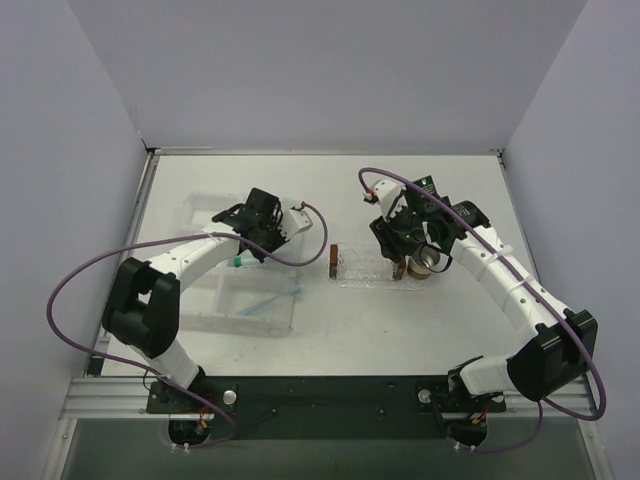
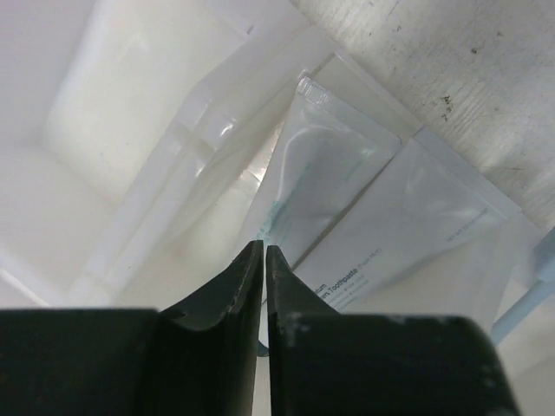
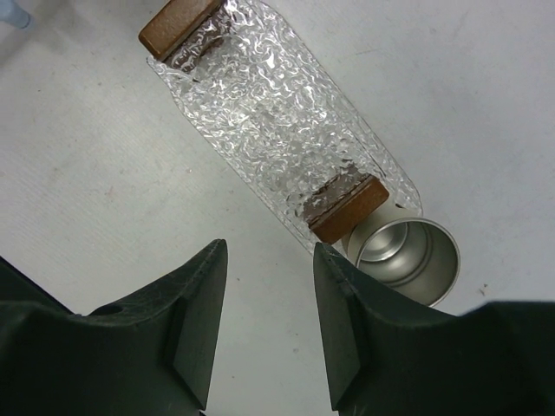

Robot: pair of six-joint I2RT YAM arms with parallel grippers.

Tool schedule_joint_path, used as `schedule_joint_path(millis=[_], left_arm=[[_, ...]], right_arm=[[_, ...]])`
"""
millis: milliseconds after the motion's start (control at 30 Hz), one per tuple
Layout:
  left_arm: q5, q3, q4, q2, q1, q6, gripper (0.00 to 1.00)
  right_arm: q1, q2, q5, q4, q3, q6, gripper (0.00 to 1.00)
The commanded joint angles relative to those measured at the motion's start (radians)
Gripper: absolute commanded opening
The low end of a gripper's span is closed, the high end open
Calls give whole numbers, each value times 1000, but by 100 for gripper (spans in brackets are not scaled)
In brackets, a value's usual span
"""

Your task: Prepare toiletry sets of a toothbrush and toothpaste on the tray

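Observation:
Two pale toothpaste tubes (image 2: 325, 169) (image 2: 416, 221) lie side by side in the clear box (image 2: 130, 113), crimped ends away from me. My left gripper (image 2: 264, 250) hangs just above them with its jaws shut and nothing visibly between them. In the top view it (image 1: 262, 218) is over the box, and a tube's teal cap (image 1: 241, 262) shows beside the arm. The light-blue toothbrush (image 1: 272, 298) lies in the box's near part and shows at the left wrist view's edge (image 2: 539, 264). The sparkly oval tray (image 1: 368, 270) (image 3: 269, 104) lies mid-table. My right gripper (image 3: 269, 253) (image 1: 400, 240) is open and empty well above the tray's right end.
A small metal cup (image 3: 406, 251) (image 1: 430, 263) stands touching the tray's right end. The tray has a brown block handle at each end (image 3: 178, 26) (image 3: 349, 206). The clear compartment box (image 1: 215, 305) fills the left side of the table. Walls close off three sides.

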Motion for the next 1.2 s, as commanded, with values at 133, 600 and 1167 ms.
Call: schedule_joint_path(millis=[133,600,1167], left_arm=[[88,-21,75,-174,20,-48,29],[48,-1,39,-203,-112,-255,44],[-254,-44,114,-58,-268,-423,46]], right_arm=[[11,39,-243,-23,93,73,41],[-122,24,-96,24,131,209,41],[-269,13,-33,35,39,185,41]])
